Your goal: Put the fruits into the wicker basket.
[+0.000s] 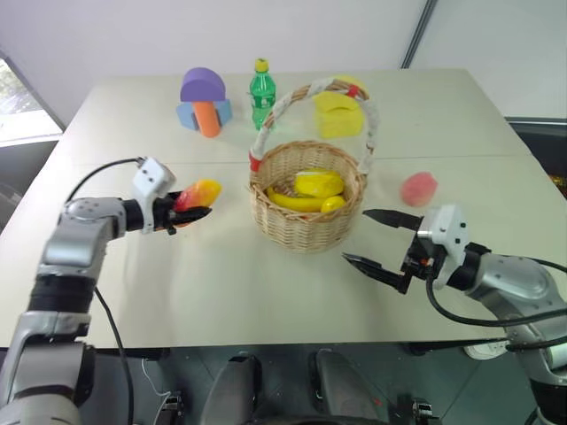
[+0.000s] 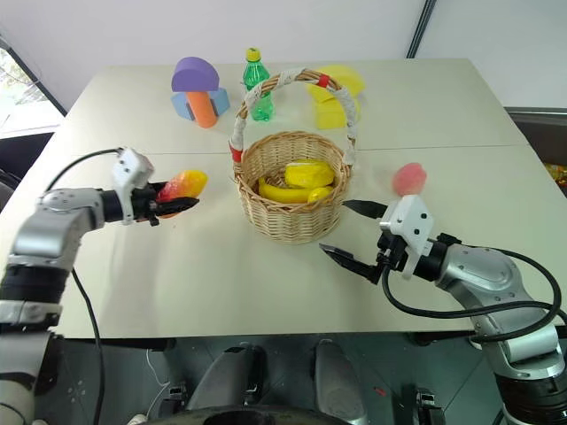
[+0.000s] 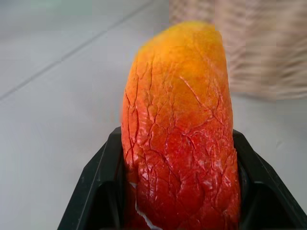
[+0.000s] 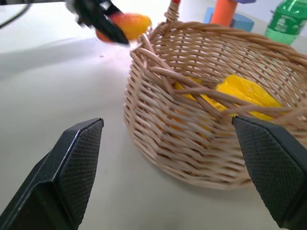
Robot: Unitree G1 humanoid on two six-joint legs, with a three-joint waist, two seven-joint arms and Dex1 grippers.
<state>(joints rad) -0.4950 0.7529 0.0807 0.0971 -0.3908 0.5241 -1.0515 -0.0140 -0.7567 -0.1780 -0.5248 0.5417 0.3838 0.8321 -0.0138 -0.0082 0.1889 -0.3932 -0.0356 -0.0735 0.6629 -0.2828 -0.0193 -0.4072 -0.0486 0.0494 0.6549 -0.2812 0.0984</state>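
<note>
My left gripper [image 1: 188, 212] is shut on the red-orange-yellow mango [image 1: 200, 192], held just above the table to the left of the wicker basket [image 1: 306, 204]. The left wrist view shows the mango [image 3: 180, 139] wedged between the black fingers [image 3: 93, 191]. Inside the basket lie a yellow banana [image 1: 297, 201] and a lemon-like piece [image 1: 319, 182]. A pink peach [image 1: 418, 189] rests on the table to the basket's right. My right gripper [image 1: 379, 239] stands open and empty near the basket's front right, below the peach. Its wrist view shows the basket [image 4: 206, 143] between its fingers [image 4: 72, 167].
Behind the basket stand a green bottle [image 1: 261, 94], yellow foam blocks [image 1: 339, 111], and a purple, orange and blue block stack [image 1: 204, 102]. A seam [image 1: 443, 157] runs across the white table.
</note>
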